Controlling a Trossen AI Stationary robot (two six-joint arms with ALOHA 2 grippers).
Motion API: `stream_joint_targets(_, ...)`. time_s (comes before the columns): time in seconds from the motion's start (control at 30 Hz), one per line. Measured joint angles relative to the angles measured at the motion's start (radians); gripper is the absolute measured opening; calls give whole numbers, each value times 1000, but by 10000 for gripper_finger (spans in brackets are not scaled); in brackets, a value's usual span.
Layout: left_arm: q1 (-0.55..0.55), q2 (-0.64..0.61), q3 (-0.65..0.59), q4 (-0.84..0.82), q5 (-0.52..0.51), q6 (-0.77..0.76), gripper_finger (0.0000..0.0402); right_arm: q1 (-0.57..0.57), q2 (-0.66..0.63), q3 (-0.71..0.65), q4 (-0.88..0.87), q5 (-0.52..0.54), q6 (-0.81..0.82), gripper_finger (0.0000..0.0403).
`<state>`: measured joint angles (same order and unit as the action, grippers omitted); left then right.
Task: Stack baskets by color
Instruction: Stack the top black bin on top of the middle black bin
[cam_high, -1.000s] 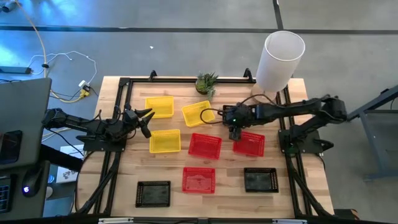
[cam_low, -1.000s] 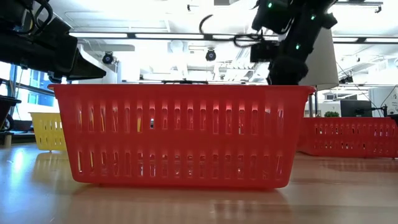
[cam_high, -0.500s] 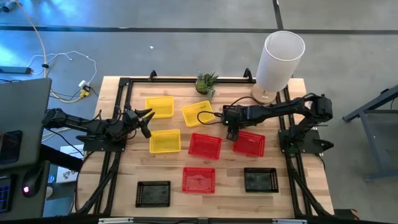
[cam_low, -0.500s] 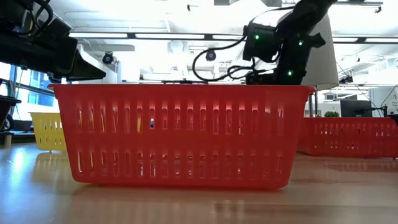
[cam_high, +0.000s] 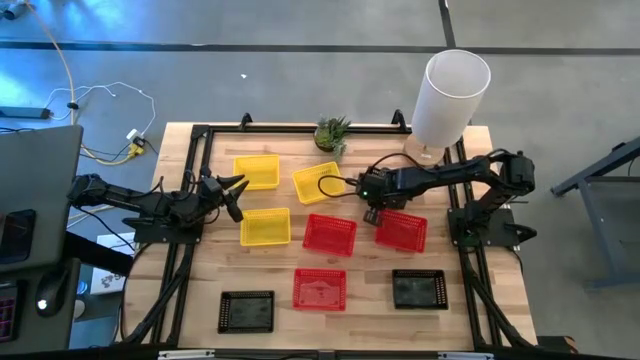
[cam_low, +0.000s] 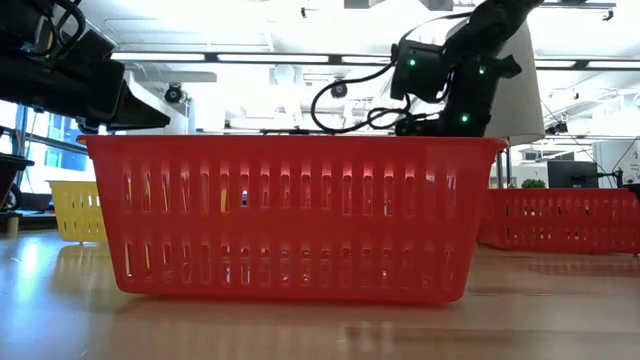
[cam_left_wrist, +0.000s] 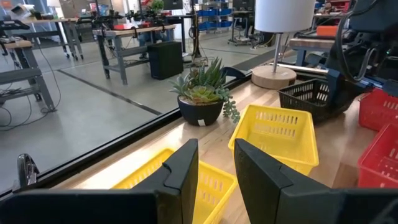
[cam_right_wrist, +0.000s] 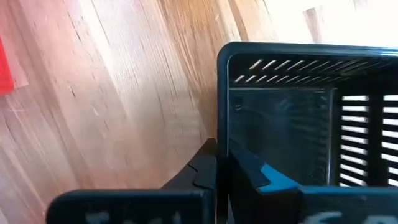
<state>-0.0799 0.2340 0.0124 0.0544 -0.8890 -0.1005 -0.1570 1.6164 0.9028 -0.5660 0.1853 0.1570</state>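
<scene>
Three yellow baskets (cam_high: 257, 171) (cam_high: 320, 182) (cam_high: 265, 227), three red ones (cam_high: 329, 233) (cam_high: 401, 230) (cam_high: 319, 289) and two black ones (cam_high: 246, 311) (cam_high: 419, 289) stand on their bottoms on the wooden table. A third black basket (cam_right_wrist: 280, 137) (cam_left_wrist: 308, 99) sits under my right arm, mostly hidden in the high view. My right gripper (cam_high: 372, 208) (cam_right_wrist: 222, 171) is shut on it. My left gripper (cam_high: 232, 190) (cam_left_wrist: 216, 177) hovers open at the table's left, touching nothing. My right gripper pinches one side wall (cam_right_wrist: 221, 146) of the black basket at its rim, one finger (cam_right_wrist: 255, 177) inside the basket and the other (cam_right_wrist: 202, 171) outside. The fingers slant steeply down from above. The basket still stands on the wood.
A small potted plant (cam_high: 332, 132) stands at the far edge, and a tall white cylinder (cam_high: 450, 95) on a round base at the far right corner. A black frame (cam_high: 200, 140) rims the table. Bare wood lies in the middle near part.
My right arm has stretched and its gripper has come down toward the table, shifting slightly toward the table's left. The baskets in view have stayed in place.
</scene>
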Motion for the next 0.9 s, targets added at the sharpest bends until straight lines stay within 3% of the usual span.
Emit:
stream_joint_targets(0.4, 0, 0, 0, 1, 0, 0, 92, 6, -125, 0, -48, 84, 21, 1)
stream_joint_targets(0.67, 0, 0, 0, 1, 0, 0, 92, 81, -267, 0, -143, 180, 75, 0)
stream_joint_targets(0.9, 0, 0, 0, 1, 0, 0, 92, 173, -392, 0, -247, 193, 194, 0)
